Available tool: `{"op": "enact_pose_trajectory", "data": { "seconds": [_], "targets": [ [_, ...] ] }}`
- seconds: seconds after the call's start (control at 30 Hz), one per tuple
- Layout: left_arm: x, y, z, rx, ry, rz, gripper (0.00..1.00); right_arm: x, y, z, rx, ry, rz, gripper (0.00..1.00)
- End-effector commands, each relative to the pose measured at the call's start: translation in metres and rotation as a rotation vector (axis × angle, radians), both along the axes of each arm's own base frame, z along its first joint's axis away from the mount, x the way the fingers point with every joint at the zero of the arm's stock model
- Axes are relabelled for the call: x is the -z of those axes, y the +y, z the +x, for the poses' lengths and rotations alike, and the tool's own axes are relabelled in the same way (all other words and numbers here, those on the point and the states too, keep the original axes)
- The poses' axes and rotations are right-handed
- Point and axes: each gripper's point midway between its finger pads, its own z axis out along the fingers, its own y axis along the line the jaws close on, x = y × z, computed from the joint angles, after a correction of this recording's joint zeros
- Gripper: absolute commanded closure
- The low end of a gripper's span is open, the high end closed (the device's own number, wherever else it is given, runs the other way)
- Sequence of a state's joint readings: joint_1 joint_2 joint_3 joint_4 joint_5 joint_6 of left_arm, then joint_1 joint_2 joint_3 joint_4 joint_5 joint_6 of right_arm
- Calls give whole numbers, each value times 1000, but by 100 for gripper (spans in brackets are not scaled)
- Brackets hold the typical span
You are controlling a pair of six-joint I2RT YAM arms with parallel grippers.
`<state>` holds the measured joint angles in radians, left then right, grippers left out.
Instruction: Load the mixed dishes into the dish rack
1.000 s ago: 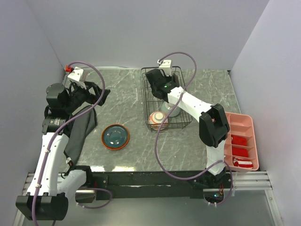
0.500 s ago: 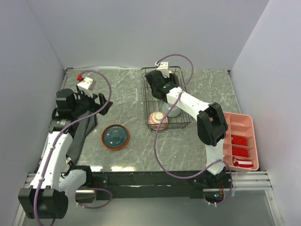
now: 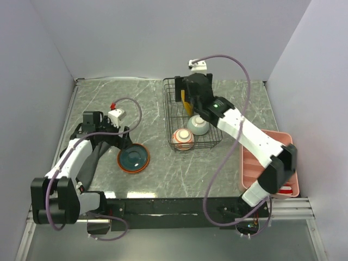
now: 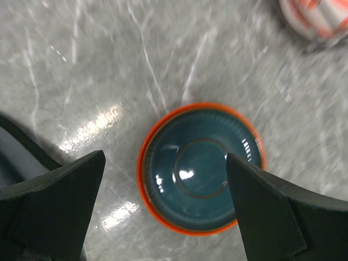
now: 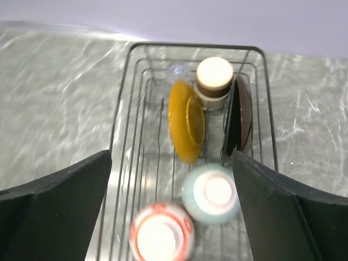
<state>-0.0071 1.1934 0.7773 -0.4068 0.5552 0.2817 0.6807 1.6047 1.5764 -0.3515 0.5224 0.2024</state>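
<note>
Left gripper [image 4: 163,190] has come down to hover, jaws wide, over the teal plate [image 4: 201,168] on the table, while the right gripper [image 5: 171,179], spread and empty, has lifted clear of the dish rack [image 5: 190,46]; plate likely next.

Two white-and-black robot arms with trailing mauve cables.

The left arm [image 3: 69,161] and right arm [image 3: 247,132] each have smooth white link shells joined by chunky black cylindrical joints. A thin greyish-purple cable [image 3: 248,81] loops loosely off each and runs up to a small white camera box [image 3: 198,64] at the wrist. The left arm's box carries a red tab [image 3: 113,105]. A tiny green light [image 3: 216,105] glows on the right arm's black housing. From the wrist cameras, the left pincer [image 4: 164,157] and right pincer [image 5: 171,157] each show two broad, matt black, wedge-shaped fingers [image 4: 49,206] with flat faces.
</note>
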Motion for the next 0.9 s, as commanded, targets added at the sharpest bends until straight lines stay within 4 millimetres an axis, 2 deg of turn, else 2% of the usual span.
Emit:
{"op": "enact_pose_trajectory", "data": {
  "seconds": [0.0,0.03,0.07,0.1,0.13,0.2,0.3,0.33,0.47,0.67,0.8,0.87],
  "targets": [
    [22,6,-5,99,4,87,0,16,16,-33,-270,30,-32,0],
    [27,9,-5,96,14,103,0,9,13,-42,-302,17,-16,0],
    [37,11,-5,99,48,114,0,12,12,-48,-328,27,-12,0],
    [41,11,-5,111,59,122,1,25,6,-53,-342,55,-17,0],
    [46,12,-5,121,73,129,2,20,9,-63,-404,59,17,0],
    [56,10,-9,164,113,128,5,28,4,-71,-420,98,53,0],
    [62,8,-10,200,134,123,7,22,-8,-77,-435,107,128,0],
    [63,8,-11,207,137,125,7,22,-15,-74,-427,110,144,0],
    [73,15,-6,210,162,169,12,28,-19,-79,-468,117,159,0],
    [89,23,5,236,160,251,28,31,-30,-75,-434,112,165,0],
    [100,21,13,269,151,304,33,32,-35,-73,-415,116,179,0],
    [106,15,14,297,165,311,42,33,-37,-71,-407,115,178,0]
  ]
}}
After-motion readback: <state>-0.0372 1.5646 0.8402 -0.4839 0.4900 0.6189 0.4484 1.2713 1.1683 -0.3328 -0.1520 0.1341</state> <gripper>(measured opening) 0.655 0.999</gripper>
